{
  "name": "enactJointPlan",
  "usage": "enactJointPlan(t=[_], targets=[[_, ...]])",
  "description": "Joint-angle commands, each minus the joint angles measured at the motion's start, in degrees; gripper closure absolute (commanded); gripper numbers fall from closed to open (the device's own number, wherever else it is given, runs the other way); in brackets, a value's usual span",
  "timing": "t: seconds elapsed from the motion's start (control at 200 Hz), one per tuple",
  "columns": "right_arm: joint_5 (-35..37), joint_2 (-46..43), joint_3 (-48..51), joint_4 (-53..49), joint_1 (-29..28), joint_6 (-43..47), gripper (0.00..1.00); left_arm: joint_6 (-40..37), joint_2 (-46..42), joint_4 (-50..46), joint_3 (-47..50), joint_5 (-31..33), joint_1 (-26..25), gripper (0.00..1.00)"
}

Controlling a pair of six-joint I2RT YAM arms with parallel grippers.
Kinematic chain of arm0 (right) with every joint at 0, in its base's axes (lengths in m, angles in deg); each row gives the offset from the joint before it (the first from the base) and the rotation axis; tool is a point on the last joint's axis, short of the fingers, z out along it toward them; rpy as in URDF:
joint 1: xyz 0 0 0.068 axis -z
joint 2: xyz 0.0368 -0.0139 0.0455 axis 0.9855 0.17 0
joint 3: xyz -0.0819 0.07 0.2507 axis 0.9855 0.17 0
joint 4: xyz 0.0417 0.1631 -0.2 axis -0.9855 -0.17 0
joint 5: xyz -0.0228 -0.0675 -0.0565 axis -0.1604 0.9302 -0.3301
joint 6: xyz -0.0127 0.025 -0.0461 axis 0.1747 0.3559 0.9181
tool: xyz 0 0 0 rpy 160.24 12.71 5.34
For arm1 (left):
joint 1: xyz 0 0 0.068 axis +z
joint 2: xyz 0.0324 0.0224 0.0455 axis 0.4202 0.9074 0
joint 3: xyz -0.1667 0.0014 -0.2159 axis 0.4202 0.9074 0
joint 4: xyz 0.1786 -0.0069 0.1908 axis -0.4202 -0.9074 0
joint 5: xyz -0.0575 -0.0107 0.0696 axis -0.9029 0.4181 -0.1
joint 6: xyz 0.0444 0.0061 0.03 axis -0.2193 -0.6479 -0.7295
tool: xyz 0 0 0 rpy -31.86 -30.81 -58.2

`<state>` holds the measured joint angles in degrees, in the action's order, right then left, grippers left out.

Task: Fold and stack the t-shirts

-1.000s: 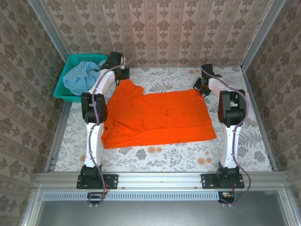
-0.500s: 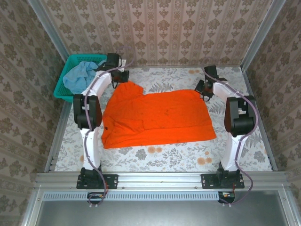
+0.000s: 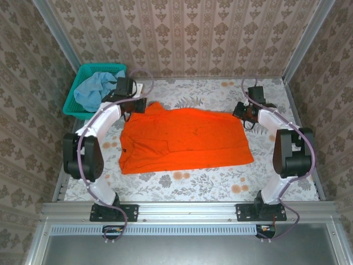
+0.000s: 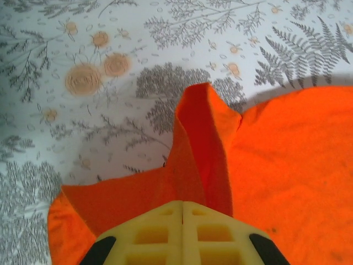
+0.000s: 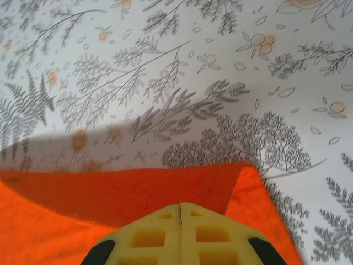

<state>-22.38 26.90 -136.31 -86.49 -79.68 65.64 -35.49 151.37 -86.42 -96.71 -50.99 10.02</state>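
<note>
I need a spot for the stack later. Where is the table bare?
Widest bare table: the strip between the orange shirt and the front rail. A narrower strip lies between shirt and back wall. Crowded: the shirt's far corners, pinched by the left gripper and right gripper, and the left edge by the basket.

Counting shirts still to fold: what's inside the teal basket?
A crumpled pale blue t-shirt lies in the teal basket. Anything beneath it is covered and cannot be seen.
</note>
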Motion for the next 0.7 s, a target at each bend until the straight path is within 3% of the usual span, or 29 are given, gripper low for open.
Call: enactJointPlan(t=[0.0,0.28,0.695], targets=[[-2.9,-4.1,2.3,0.0,0.9,3.6,1.0,2.1,-6.0,0.2,5.0,-0.3,-0.7,1.0],[-3.5,-6.9,6.3,0.4,2.6,5.1,1.0,5.9,-17.6,-3.2,15.6,0.0,-0.9,1.0],[-3.2,-6.5,8.5,0.6,3.8,6.8,1.0,9.5,-24.7,-7.6,22.3,-1.1,-0.8,1.0]])
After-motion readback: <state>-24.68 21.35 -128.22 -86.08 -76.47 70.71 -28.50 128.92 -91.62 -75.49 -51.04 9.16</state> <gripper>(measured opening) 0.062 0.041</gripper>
